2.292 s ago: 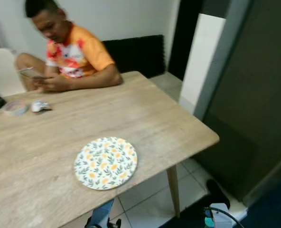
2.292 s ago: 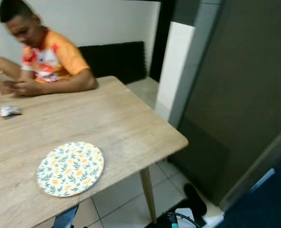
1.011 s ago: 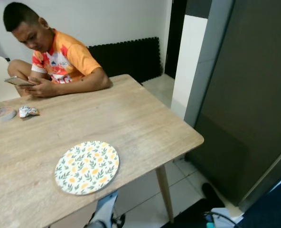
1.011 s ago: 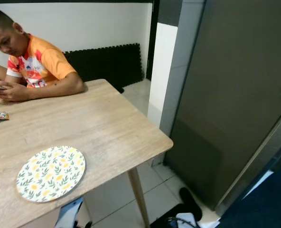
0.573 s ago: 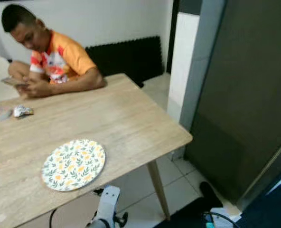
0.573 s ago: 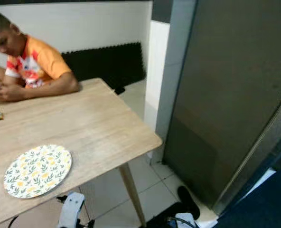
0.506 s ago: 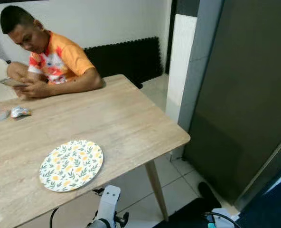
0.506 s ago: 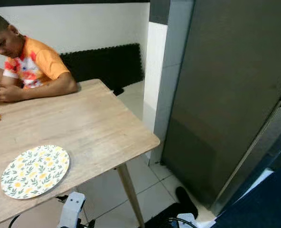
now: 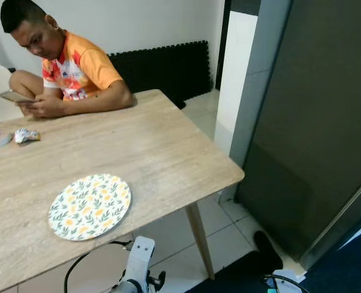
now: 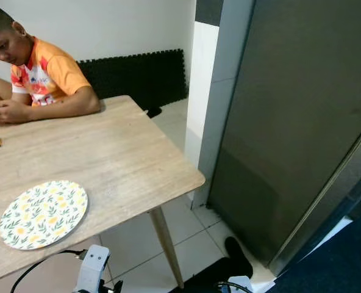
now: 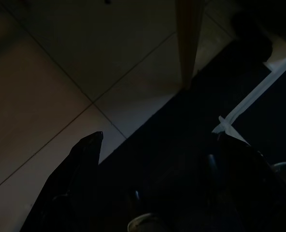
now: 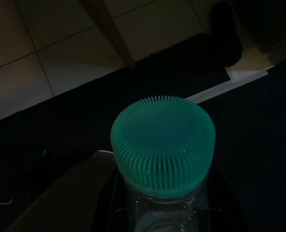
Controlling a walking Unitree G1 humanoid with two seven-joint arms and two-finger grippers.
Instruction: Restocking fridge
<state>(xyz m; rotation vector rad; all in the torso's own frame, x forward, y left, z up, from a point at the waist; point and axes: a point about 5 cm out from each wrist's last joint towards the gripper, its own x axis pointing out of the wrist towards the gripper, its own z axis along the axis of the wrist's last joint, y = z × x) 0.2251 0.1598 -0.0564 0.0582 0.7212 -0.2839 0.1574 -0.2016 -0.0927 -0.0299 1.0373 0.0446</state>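
Note:
The fridge (image 9: 314, 122) is the tall dark grey panel on the right, its door closed. In the right wrist view my right gripper (image 12: 162, 198) is shut on a clear bottle with a ribbed green cap (image 12: 162, 145), held low over the tiled floor. My left gripper (image 11: 162, 150) hangs low beside the table leg (image 11: 189, 38), open with nothing between its black fingers (image 11: 85, 164). The white left arm (image 9: 136, 262) shows at the bottom edge of the left eye view.
A wooden table (image 9: 162, 152) stands to the left with a floral plate (image 9: 89, 206) near its front edge. A person (image 9: 64, 67) sits at its far side holding a phone. A white pillar (image 9: 235, 79) stands between table and fridge. A dark mat (image 9: 247, 274) lies on the floor.
The camera has turned right, so the table and plate sit further left in the picture. My left arm has come further into view at the bottom edge. The plate stays put on the table.

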